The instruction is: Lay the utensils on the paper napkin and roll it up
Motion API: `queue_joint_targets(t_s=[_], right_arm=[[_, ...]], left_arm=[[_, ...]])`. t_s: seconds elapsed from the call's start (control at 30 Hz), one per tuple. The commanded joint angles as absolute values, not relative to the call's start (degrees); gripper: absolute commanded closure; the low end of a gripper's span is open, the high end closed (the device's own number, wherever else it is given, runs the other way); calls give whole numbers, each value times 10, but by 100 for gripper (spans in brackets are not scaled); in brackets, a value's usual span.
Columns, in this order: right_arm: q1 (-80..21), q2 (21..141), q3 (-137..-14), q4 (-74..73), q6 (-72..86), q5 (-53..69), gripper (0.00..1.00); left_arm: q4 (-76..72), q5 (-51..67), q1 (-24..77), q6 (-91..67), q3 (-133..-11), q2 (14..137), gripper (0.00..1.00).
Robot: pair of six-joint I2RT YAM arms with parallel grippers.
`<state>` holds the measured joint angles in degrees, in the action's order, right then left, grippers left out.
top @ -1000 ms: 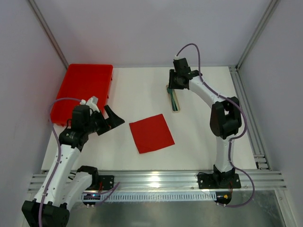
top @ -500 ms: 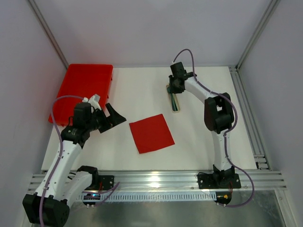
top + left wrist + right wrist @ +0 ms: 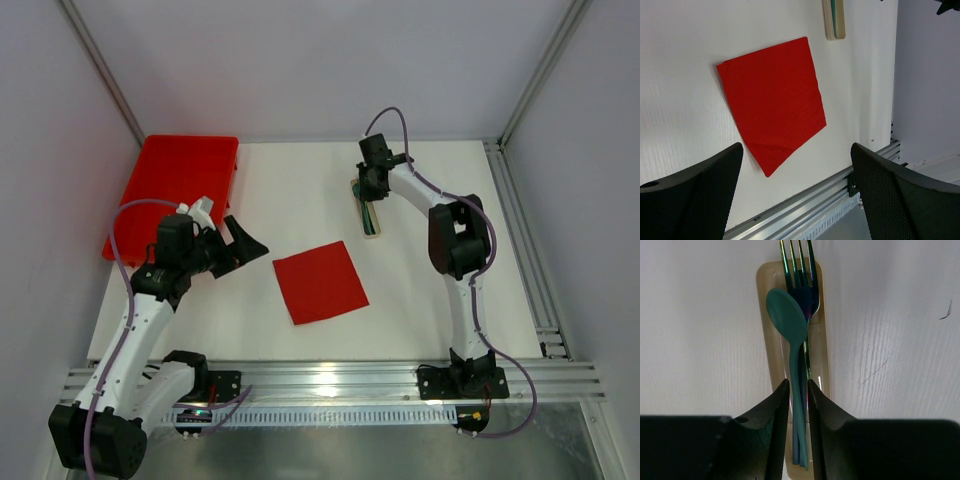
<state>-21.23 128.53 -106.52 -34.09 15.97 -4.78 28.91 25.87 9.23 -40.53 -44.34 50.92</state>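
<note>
From above, the paper napkin (image 3: 320, 281) lies flat on the table (image 3: 290, 200) near the middle, between the two arms. The left gripper (image 3: 243, 247) hangs to the left of it with its jaws spread, holding nothing. A red tray (image 3: 178, 190) sits in the far left corner. Far right of the napkin, the utensils (image 3: 371, 218) lie on a beige strip (image 3: 357, 200), and the right gripper (image 3: 368, 190) is down over their far end.

The left wrist camera shows the napkin (image 3: 772, 102) flat, one near corner slightly creased, and both fingers (image 3: 700, 195) wide apart and clear of it.

The right wrist camera shows a teal spoon (image 3: 790, 320) lying over a fork (image 3: 802, 285) on the strip (image 3: 771, 355). The fingers (image 3: 771, 425) are drawn close, pinching the two handles between them.
</note>
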Motion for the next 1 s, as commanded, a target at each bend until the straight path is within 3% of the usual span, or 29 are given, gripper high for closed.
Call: queue_joint_targets(t_s=[0.0, 0.3, 0.87, 0.97], right_arm=[[-213, 1285, -1092, -339, 154, -45, 75], [-219, 1300, -1098, -345, 154, -41, 83], [-226, 1326, -1122, -364, 155, -52, 83], [-228, 1319, -1128, -366, 155, -62, 94]], left_arm=[[264, 276, 91, -410, -446, 511, 10], [264, 280, 90, -411, -444, 508, 10], [263, 282, 90, -410, -443, 505, 10], [265, 283, 90, -409, -442, 504, 10]])
